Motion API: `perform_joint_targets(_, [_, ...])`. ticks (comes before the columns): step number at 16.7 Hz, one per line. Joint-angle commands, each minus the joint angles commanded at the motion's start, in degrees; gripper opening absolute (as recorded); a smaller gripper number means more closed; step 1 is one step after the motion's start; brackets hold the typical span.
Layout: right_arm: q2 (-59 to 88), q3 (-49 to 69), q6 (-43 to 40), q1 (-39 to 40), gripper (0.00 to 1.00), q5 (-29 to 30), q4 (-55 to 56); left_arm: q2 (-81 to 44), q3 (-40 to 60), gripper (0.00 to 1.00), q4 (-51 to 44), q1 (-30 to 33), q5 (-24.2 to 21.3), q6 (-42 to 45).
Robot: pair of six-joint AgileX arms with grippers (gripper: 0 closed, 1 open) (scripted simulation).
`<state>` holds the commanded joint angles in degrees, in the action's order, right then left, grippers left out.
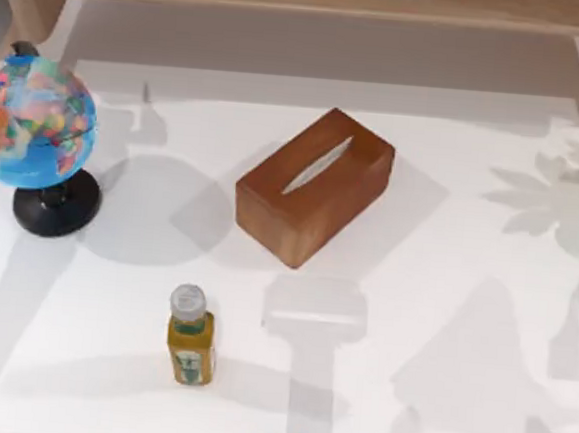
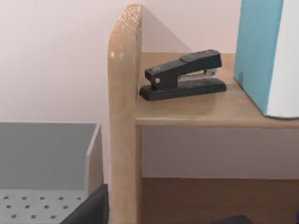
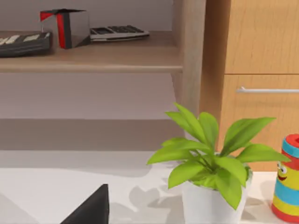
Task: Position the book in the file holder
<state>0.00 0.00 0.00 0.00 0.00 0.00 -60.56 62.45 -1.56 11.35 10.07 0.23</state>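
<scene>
Wooden tissue box [image 1: 314, 186] at table [image 1: 464, 290] centre, tissue in slot; bottle [image 1: 191, 336] capped, toward front edge. Globe [image 1: 36, 126] at left edge. Either gripper's state: cannot tell.

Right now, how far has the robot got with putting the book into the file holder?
Barely begun, it seems. Done: nothing; the grey perforated tray, perhaps the holder, looks empty where visible. In hand: nothing seen held; the left hand faces the shelf with a stapler, the right hand faces a potted plant. Left: grasping the book and placing it.
</scene>
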Motion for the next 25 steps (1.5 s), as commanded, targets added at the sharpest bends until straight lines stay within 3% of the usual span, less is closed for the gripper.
perform_joint_targets(5, [0.0, 0.0, 0.0, 0.0, 1.00, 0.0, 0.0, -26.0, 27.1, 1.00, -0.6, 4.4, 3.9, 0.1])
perform_joint_targets(9, [0.0, 0.0, 0.0, 0.0, 1.00, 0.0, 0.0, -39.5, 40.9, 1.00, -0.9, 6.8, 6.0, 0.1])
perform_joint_targets(25, [0.0, 0.0, 0.0, 0.0, 1.00, 0.0, 0.0, -48.6, 51.9, 1.00, -2.7, 6.9, 5.9, 0.1])
